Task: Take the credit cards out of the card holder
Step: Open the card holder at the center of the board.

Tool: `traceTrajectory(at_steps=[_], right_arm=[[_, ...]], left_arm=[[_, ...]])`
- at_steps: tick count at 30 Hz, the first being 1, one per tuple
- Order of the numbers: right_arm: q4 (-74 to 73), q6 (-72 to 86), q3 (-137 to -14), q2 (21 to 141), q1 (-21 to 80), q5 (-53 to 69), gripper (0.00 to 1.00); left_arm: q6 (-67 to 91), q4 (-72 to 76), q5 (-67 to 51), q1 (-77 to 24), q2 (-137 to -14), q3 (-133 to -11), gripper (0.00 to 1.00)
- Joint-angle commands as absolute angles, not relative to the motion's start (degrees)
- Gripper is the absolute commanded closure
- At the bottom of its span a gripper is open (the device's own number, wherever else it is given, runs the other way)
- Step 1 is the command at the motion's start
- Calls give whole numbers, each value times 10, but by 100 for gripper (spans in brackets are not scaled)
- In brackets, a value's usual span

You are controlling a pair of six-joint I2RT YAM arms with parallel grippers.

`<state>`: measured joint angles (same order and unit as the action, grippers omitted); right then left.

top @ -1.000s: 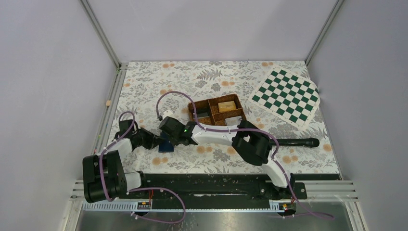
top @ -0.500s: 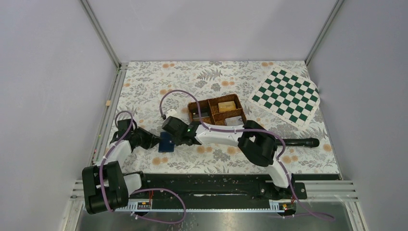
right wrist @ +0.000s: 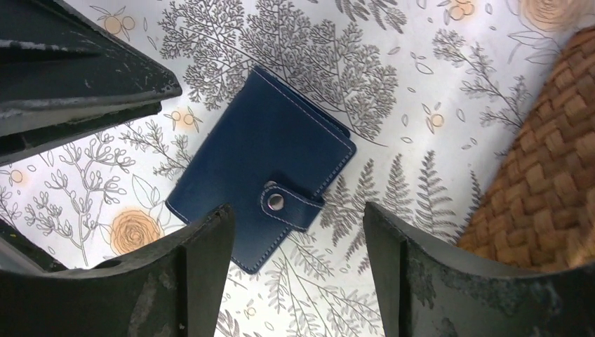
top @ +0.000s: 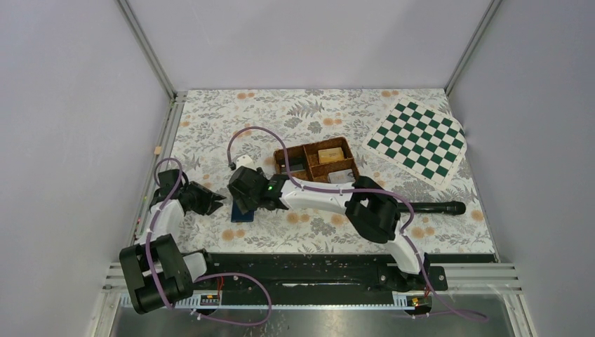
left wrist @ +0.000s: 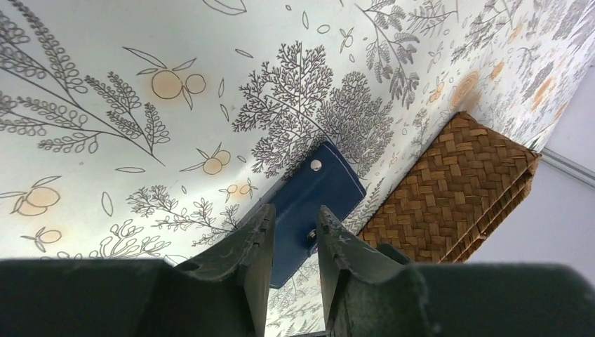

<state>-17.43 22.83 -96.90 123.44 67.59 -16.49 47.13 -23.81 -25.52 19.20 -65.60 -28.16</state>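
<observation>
The card holder is seen lying flat on the flower-patterned counter, folded shut, with its short tab lying unsnapped over the navy cover. Its inside is hidden by the fold, so what it carries cannot be told.

The right claw is held above the card holder with its jaws spread wide, one on each side; nothing is gripped, and whether the fingertips touch the counter cannot be made out. From the top camera most of the holder is covered by the right wrist, and only a blue corner is shown below it.

The left claw is pointed at the holder from the left, clear of it, its jaws parted by a narrow gap with nothing between them. In its own view the near end of the holder is cut off by the fingers.

The wicker tray is placed just beyond the holder. A tan block is seen in a back compartment; a pale item in the front right compartment is too small to identify. A green checkered mat is laid at the far right corner.
</observation>
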Motion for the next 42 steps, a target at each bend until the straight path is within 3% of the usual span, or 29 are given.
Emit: traceTrajectory(at_steps=[1,9,13,19,22,28,32,42], right_arm=[[-190,243,-1018,1270,690,-171,27],[-218,244,-1050,1306,692,-208,32],[-217,248,-1044,1311,692,-217,40],[-191,252,-999,1276,692,-223,68],[-169,251,-974,1250,692,-221,79],[-144,248,-948,1215,692,-203,100],[-119,263,-915,1175,691,-203,100],[-91,299,-878,1127,688,-184,100]], left_arm=[[459,-253,-226,205,-618,-287,71],[463,-241,-242,212,-638,-278,72],[471,-215,-261,211,-644,-261,71],[466,-213,-266,207,-636,-261,64],[470,-214,-255,195,-622,-255,57],[469,-213,-255,176,-607,-251,55],[465,-235,-223,128,-589,-265,42],[487,-265,-149,33,-524,-262,33]])
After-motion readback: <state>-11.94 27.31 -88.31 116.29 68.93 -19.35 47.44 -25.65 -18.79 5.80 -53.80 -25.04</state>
